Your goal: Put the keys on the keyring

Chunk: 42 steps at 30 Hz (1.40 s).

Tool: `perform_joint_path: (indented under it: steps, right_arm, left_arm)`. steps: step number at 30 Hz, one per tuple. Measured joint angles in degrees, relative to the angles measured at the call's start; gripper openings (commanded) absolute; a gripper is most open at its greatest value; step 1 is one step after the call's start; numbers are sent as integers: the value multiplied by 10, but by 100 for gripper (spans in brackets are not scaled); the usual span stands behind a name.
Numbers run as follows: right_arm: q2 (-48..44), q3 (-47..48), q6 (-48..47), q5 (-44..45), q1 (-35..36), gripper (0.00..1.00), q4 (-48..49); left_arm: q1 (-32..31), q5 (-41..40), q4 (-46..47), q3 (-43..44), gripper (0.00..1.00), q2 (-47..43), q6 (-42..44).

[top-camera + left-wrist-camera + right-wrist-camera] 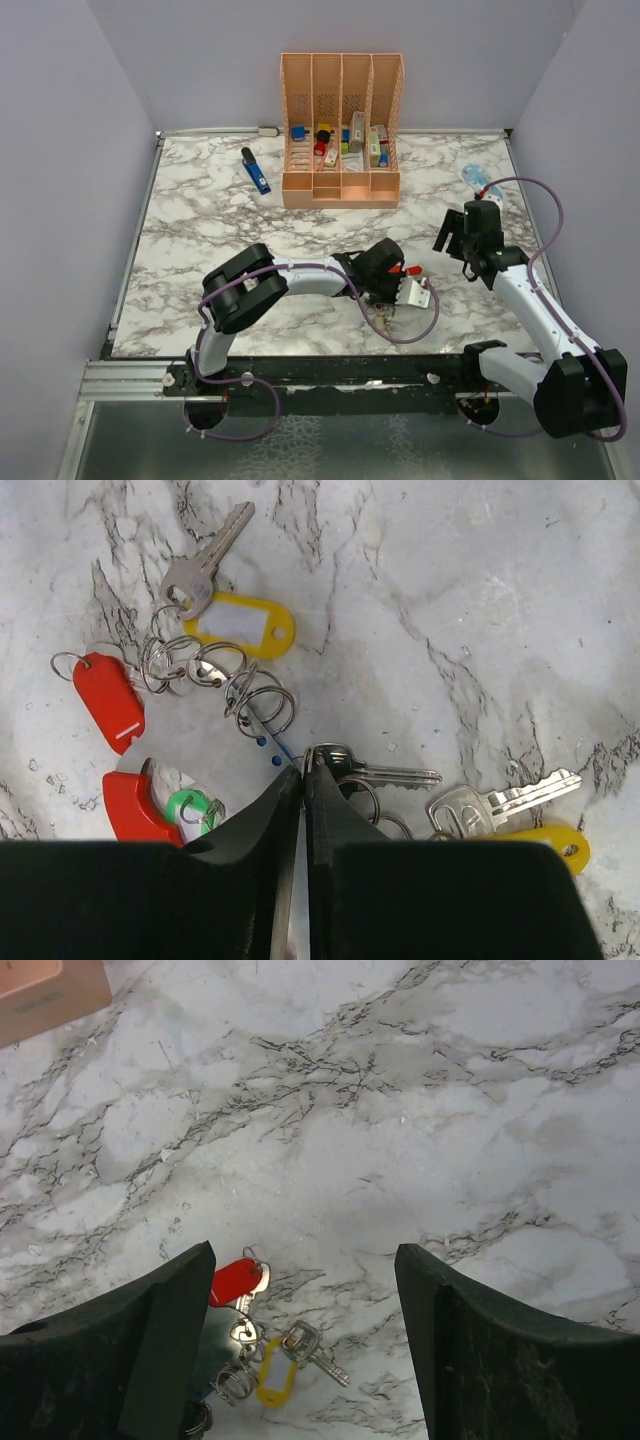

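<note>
The small metal keys with yellow and red plastic tags (pixel 240 625) lie in a loose heap near the near edge of the white marble worktop (pixel 480 600), a bit right of middle. The red curved keyring clip (pixel 130 805) sits just beside the left gripper (pixel 302 772). That one's pressed together by the black-headed key (pixel 335 762), can't tell if it's pinching anything. The right gripper (pixel 302 1252) hangs spread wide and empty, toward the right edge. I'd grab one key by its head, not the tangle, and steady the clip.
</note>
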Motion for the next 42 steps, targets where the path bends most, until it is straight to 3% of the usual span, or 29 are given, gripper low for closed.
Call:
perform_joint_path:
  steps: [8, 23, 42]
  right_arm:
    - [0, -1, -1, -2, 0, 75, 0]
    - [0, -1, -5, -6, 0, 75, 0]
    - [-1, -1, -6, -12, 0, 72, 0]
  left_arm:
    - [9, -10, -1, 0, 25, -1, 1]
    - [27, -13, -5, 0, 24, -2, 1]
    - [49, -12, -13, 0, 6, -3, 9]
